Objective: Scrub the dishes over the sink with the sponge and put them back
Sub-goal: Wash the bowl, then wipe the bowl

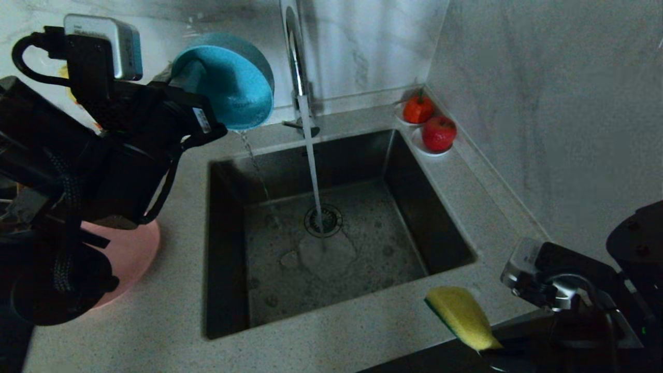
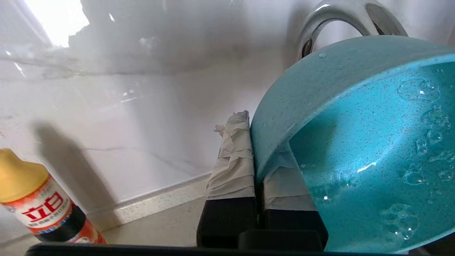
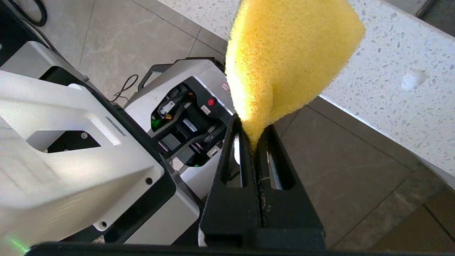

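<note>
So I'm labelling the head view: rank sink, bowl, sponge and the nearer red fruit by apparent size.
1. sink
2. bowl, raised toward the camera, so probably flattered
3. sponge, near the camera too
4. nearer red fruit

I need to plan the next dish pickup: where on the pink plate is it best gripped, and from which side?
Likely the pink plate by its thin rim on the sink-facing edge, approached from the sink side. It lies flat on the counter, and its far half is hidden under the left arm, so that exposed edge is the clearest pinch point.
</note>
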Tool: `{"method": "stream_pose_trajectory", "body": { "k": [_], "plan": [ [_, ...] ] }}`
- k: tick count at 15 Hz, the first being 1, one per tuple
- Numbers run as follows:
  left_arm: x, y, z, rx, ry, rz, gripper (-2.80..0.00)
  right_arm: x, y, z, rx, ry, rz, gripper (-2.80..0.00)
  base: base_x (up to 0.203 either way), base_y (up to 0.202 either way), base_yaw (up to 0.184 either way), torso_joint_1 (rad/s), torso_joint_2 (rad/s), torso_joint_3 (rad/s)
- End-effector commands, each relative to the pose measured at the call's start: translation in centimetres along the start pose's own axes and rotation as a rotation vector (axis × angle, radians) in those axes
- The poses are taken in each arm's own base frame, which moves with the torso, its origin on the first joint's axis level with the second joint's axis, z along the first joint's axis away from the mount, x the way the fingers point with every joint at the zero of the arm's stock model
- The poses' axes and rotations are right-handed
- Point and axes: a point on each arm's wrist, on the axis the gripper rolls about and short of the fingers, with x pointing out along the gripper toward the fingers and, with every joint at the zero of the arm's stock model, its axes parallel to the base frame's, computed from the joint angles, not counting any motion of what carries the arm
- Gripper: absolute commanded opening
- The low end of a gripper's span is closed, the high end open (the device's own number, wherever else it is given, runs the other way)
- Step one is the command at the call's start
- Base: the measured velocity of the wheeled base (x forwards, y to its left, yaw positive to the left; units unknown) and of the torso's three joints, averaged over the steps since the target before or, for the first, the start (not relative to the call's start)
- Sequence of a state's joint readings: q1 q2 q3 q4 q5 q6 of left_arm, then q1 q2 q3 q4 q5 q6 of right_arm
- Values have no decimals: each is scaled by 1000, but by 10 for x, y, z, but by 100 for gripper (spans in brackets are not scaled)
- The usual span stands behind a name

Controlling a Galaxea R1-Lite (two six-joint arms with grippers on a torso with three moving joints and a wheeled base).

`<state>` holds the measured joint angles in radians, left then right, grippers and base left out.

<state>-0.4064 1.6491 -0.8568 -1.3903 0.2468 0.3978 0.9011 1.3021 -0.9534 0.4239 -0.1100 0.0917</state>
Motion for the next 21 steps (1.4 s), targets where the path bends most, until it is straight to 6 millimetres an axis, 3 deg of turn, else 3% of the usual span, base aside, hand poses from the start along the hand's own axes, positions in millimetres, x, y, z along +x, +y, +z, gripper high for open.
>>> {"method": "stream_pose_trajectory", "body": {
  "k": [1,7,10,14,18,21],
  "plan": [
    [0,1,1,6,-8,7,-280,2,0,0,-1,9,1,-280,0,0,0,0,0,0],
    [-5,2,2,8,-7,-21,-280,2,0,0,-1,9,0,-280,0,0,0,0,0,0],
    [-7,1,-1,0,101,-51,-280,2,1,0,0,8,10,-280,0,0,0,0,0,0],
    [-33,13,12,-60,384,-179,-280,-7,4,3,44,-17,107,-280,0,0,0,0,0,0],
    [-64,24,27,-117,551,-377,-280,-18,13,12,30,-37,212,-280,0,0,0,0,0,0],
    [-81,21,19,-158,644,-533,-280,-33,22,25,64,-43,344,-280,0,0,0,0,0,0]
  ]
}}
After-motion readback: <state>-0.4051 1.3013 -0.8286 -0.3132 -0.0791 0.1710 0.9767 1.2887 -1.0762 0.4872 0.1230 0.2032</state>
